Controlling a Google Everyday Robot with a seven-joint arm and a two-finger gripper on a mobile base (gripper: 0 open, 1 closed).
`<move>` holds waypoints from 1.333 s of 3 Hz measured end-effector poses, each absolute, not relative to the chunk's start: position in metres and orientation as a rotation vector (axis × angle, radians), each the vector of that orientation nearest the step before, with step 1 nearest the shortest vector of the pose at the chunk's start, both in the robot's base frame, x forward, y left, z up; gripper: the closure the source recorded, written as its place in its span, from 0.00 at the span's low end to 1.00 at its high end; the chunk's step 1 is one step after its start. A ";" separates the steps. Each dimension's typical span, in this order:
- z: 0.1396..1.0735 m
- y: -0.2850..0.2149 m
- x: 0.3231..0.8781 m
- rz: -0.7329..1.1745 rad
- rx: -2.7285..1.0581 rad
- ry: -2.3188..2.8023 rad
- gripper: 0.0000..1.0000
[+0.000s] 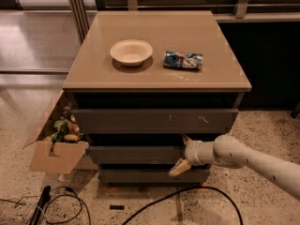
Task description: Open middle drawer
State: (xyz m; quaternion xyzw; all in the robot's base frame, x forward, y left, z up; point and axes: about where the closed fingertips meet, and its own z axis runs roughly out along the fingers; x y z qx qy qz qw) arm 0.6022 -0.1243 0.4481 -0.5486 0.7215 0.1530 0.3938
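Observation:
The middle drawer (136, 154) is a plain dark grey-brown front, second from the top in the cabinet (154, 81). It sits about flush with the other fronts. Above it is the larger front with pale scratch marks (154, 121), and below it the shortest front (150, 176). My gripper (181, 153) is at the right part of the middle drawer's front. It is open, with one fingertip (185, 138) at the drawer's top edge and the other (177, 168) at its lower edge. The white arm reaches in from the lower right.
A white bowl (131, 52) and a blue snack bag (183, 60) lie on the cabinet top. An open cardboard box (54, 156) of items stands against the cabinet's left side. Black cables (70, 205) run over the speckled floor in front.

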 end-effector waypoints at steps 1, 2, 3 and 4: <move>0.432 -0.127 0.612 0.378 -1.413 1.842 0.00; 0.431 -0.133 0.606 0.466 -1.434 1.845 0.00; 0.431 -0.133 0.606 0.466 -1.434 1.845 0.00; 0.431 -0.133 0.606 0.466 -1.434 1.845 0.17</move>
